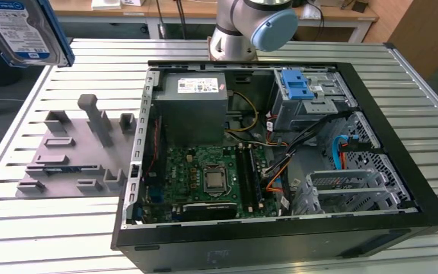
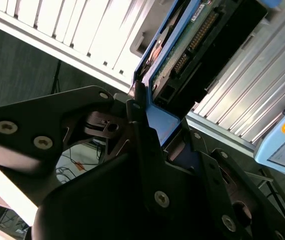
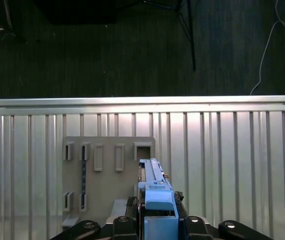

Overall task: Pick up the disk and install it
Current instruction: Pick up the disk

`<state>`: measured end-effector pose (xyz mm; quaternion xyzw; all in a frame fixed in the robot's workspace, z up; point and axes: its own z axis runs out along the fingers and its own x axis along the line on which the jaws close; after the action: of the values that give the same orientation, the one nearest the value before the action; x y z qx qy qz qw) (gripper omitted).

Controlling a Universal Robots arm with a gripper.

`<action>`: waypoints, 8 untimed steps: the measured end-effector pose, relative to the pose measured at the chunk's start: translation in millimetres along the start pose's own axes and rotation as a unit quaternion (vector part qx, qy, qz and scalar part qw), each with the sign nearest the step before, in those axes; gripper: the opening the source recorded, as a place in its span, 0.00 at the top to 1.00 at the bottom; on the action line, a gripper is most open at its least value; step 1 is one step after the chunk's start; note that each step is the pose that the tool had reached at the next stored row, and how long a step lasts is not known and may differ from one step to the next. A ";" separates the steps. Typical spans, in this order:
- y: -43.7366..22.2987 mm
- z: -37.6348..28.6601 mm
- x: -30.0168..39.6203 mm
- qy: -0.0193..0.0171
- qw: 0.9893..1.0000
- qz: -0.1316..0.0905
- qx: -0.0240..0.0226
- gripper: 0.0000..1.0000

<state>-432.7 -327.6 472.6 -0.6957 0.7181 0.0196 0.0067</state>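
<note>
Pincer point(image 3: 155, 214) clamped shut on the disk point(image 3: 154, 182), fingers on either side of its blue bracket point(image 2: 163, 120). Disk held in the air, edge-on in the first wrist view, over the grey holder point(image 3: 110, 172) on the slatted table point(image 3: 232, 160). Exterior view: disk at top left, well apart from the open computer case point(image 1: 280, 242).

Blue-framed silver disk point(image 1: 21, 28), grey fixture point(image 1: 63, 154)
</note>
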 end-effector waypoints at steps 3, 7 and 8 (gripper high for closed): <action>0.1 -4.8 -0.2 0.000 1.000 0.000 0.000 0.64; 0.1 -8.9 0.3 0.000 1.000 0.000 0.000 0.64; 0.1 -9.1 1.1 0.000 1.000 0.000 0.000 0.64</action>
<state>-432.6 -329.1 481.6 -0.6957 0.7180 0.0199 0.0070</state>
